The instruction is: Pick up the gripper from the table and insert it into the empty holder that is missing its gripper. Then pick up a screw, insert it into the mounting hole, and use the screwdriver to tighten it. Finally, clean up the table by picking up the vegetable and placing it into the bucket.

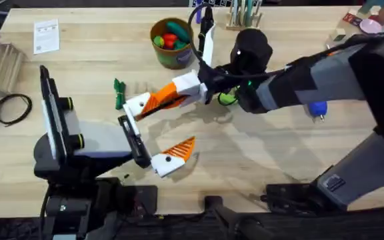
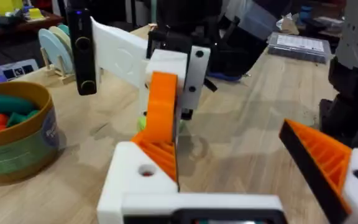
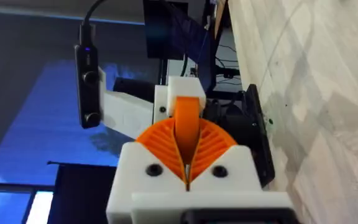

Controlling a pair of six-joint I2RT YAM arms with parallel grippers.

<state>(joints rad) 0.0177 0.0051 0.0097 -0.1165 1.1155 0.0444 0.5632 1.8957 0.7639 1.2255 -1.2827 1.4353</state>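
You see a coiled black cable [image 1: 12, 107] lying in front of and slightly left of the white paper card [image 1: 46, 35] (the card sits near the table's [image 1: 99, 67] far edge), while a wooden rack of tools [image 1: 243, 13] stands far right of that card.

Right gripper [image 3: 187, 163] pinching an orange gripper [image 3: 188, 121], wooden table [image 3: 303, 93] alongside

Robotics laboratory. A light wooden worktop [image 1: 99, 27] carries two robot arms based at 6 o'clock, a coiled black cable [image 1: 12, 108] at 9 o'clock, a tool rack [image 1: 242, 13] at 12 o'clock, and a printed sheet [image 1: 47, 35] at 11 o'clock.
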